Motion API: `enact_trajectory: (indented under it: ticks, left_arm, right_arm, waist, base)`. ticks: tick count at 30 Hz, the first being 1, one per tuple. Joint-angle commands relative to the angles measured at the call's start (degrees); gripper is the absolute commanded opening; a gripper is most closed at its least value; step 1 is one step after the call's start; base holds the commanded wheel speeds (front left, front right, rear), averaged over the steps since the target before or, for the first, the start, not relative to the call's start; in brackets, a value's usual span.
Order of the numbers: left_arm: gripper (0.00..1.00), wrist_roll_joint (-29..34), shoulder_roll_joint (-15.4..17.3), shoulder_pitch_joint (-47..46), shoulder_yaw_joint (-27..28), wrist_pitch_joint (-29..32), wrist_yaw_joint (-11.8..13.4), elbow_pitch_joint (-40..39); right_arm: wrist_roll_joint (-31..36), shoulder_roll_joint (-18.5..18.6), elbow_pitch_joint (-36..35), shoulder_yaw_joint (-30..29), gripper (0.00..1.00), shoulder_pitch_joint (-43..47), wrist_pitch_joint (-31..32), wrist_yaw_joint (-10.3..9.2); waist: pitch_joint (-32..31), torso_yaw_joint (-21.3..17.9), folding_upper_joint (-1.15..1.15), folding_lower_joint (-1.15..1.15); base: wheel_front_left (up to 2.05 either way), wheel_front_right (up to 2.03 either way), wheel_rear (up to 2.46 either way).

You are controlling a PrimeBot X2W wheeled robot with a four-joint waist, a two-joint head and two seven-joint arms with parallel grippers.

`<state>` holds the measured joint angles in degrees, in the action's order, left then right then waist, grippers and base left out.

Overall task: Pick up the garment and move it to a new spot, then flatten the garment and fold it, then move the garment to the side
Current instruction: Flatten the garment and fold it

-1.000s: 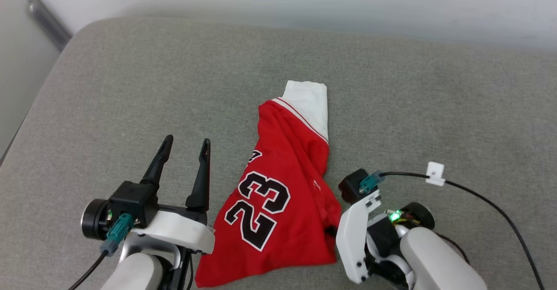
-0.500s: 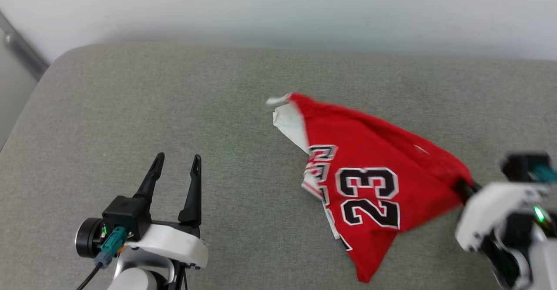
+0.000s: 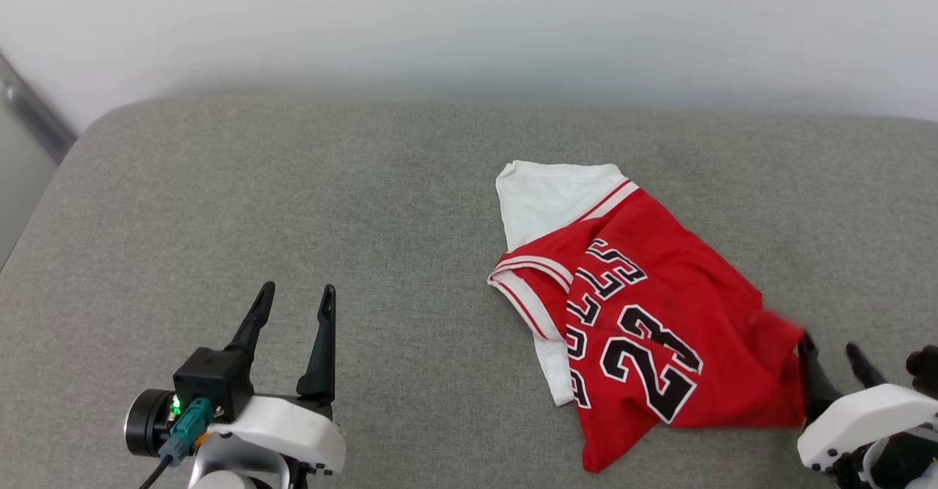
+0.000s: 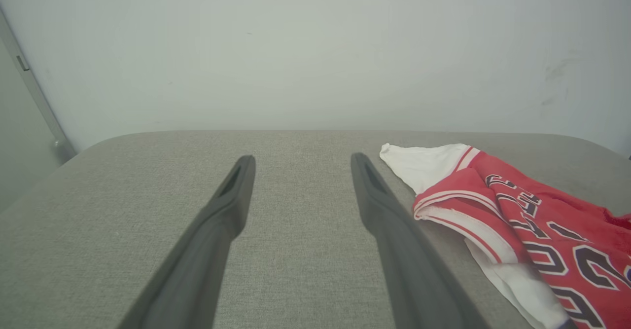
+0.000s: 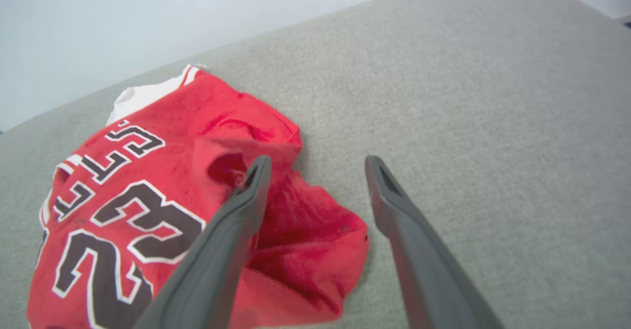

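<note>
A grey upholstered surface point(image 3: 293, 181) is backed by a white wall point(image 3: 469, 20). The red jersey point(image 3: 659, 306) is seen crumpled on its right half, white sleeve point(image 3: 549, 196) toward the wall, the black white-outlined "23" upward. The right gripper point(image 3: 829, 344) is held with fingers spread and empty at the red edge. The left gripper point(image 3: 297, 289) is likewise parted, well apart.

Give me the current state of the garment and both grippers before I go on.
garment: lying crumpled on the grey cushion, not flattened or folded, "23" facing up, one white sleeve spread at the far end.
left gripper: open, empty, apart from the garment.
right gripper: open, at the garment's near edge, not clamped on it.
</note>
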<state>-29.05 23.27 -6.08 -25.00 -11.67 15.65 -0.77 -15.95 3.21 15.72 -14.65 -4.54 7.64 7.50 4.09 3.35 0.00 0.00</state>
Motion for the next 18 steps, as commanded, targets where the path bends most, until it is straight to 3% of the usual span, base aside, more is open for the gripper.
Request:
enact_trajectory:
  ticks: [1,6,13,18]
  left_arm:
    - [1.00,-0.28,0.28,0.39,0.09,0.25,0.15,-0.05]
    - [1.00,-0.40,0.57,1.64,0.06,0.63,0.91,-0.69]
    - [1.00,-0.14,0.83,1.88,-0.41,1.33,1.40,-1.93]
    - [1.00,0.12,0.64,0.66,-0.75,1.29,1.17,-2.28]
  right_arm:
    - [0.16,-0.16,-0.65,0.13,1.00,0.07,-0.73,-0.02]
    - [1.54,-0.02,-6.59,3.64,1.00,2.90,-0.19,-0.02]
    - [-0.28,4.42,-15.19,18.96,1.00,5.70,19.30,-0.02]
    - [-3.47,7.39,-16.26,27.94,1.00,3.90,29.23,-0.02]
  waist:
    - [-0.37,-0.05,0.00,0.00]
    - [-1.85,-0.25,0.00,0.00]
    - [-2.24,0.14,0.00,0.00]
    - [-0.92,1.50,0.00,0.00]
  base:
    - [0.00,0.00,0.00]
    - [0.00,0.00,0.00]
    - [0.00,0.00,0.00]
    - [0.00,0.00,0.00]
